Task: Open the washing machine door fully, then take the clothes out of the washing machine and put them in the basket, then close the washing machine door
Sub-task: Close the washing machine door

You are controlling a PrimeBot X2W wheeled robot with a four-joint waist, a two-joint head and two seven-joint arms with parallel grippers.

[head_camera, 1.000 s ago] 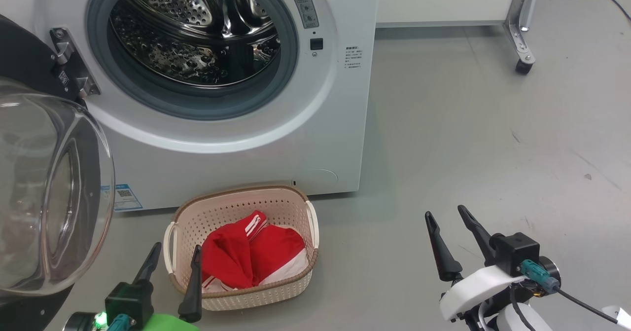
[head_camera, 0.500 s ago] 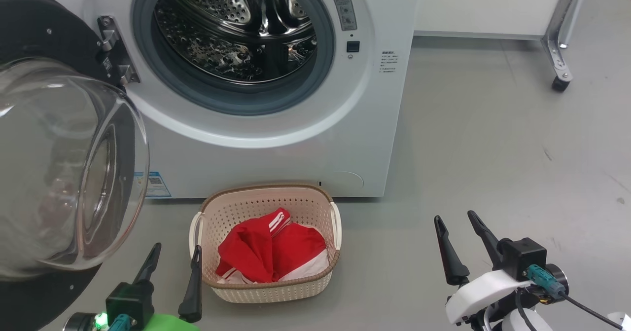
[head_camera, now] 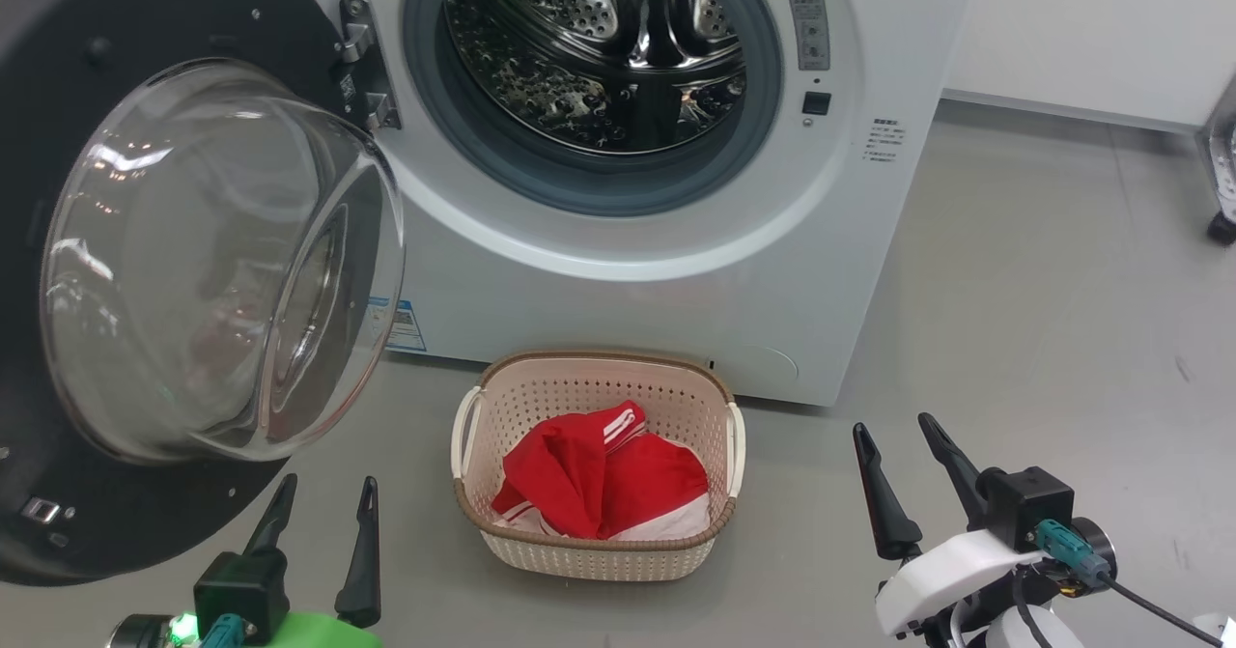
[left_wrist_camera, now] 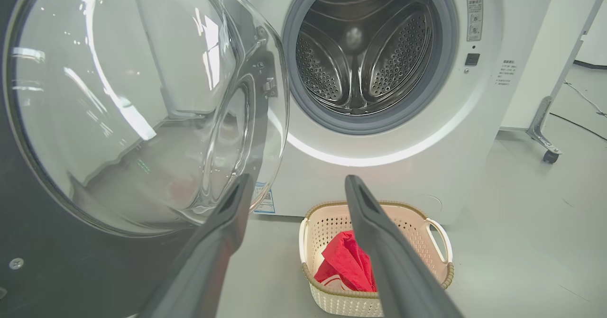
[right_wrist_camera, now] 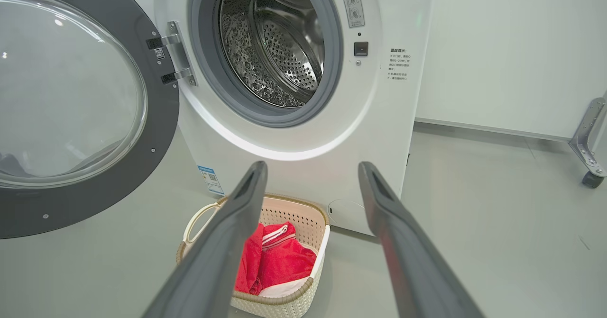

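Laundry scene on a grey floor. A white front-loading washing machine fills the upper middle of the head view. Its door is swung wide open to the robot's left on a metal hinge. The door has a broad glossy black rim and a bulging clear glass bowl that catches bright reflections. A grey rubber seal rings the round opening, and behind it the perforated steel drum shows its shiny ribs. A small blue label sits low on the machine's front, partly behind the glass bowl. A black text sticker sits to the right of the opening.

On the floor just in front of the machine stands a small cream basket with perforated sides, a brown woven-look rim and white side handles. The clothes, one bright red garment with white stripes and trim, lie crumpled inside the basket.

The left gripper is at the lower left of the head view, close beside the door's lower rim and to the left of the basket, apart from the basket. Its two dark fingers are spread apart with nothing between them. The right gripper is at the lower right, over bare floor and well apart from the basket. Its fingers are likewise spread wide and hold nothing. Both pairs of fingers point toward the machine.

At the far right edge a small black caster rests on the floor.
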